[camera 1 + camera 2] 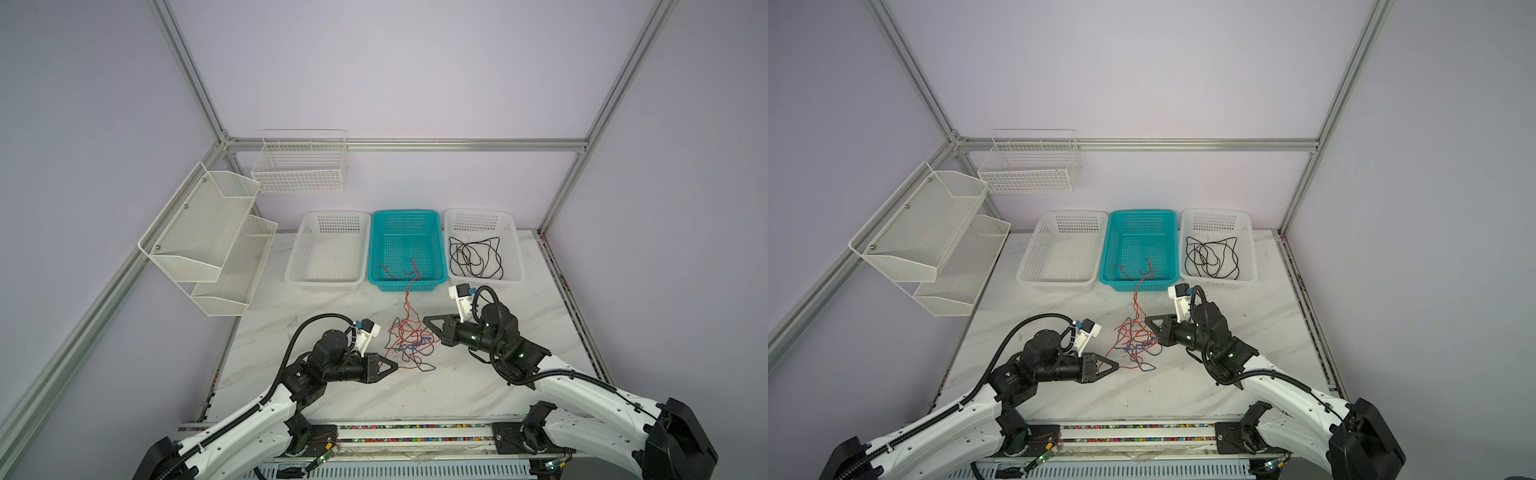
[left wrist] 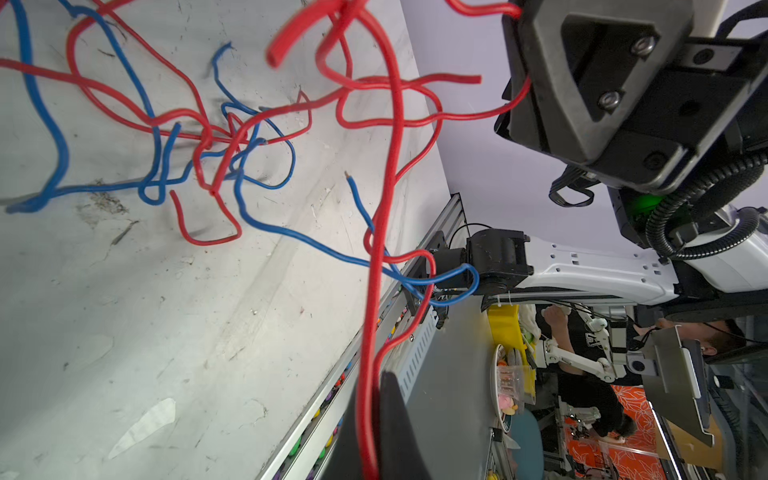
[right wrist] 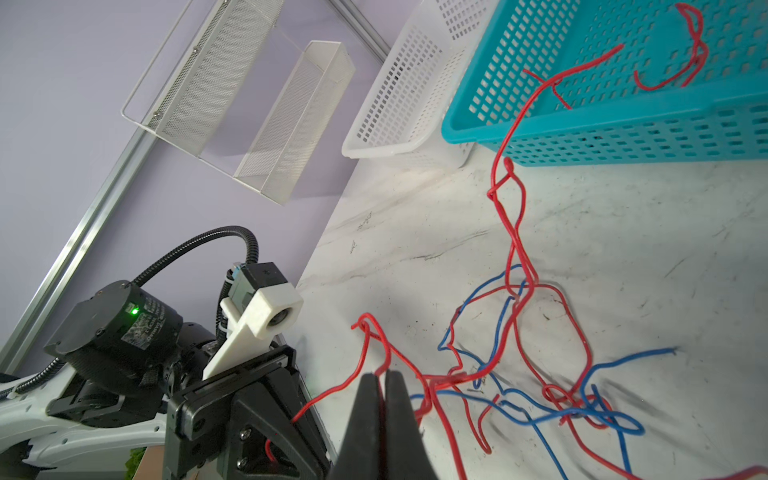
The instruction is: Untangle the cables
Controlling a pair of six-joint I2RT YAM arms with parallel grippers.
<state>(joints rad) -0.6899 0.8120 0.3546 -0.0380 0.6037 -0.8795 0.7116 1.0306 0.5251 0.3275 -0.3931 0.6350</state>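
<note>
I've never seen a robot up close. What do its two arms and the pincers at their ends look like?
The left arm and right arm have white shells and black joints, with a black ribbed hose along each. Small green lights glow on the joints. The left gripper and right gripper are black, each with flat triangular fingers. A white camera block sits on each wrist.

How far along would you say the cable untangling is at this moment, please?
Done: the black cable lies alone in the right white basket. In hand: the left gripper and right gripper are shut on the red cable, which trails from the teal basket into the tangle on the table. Left: the blue cable is knotted with it, and the left white basket holds nothing.
</note>
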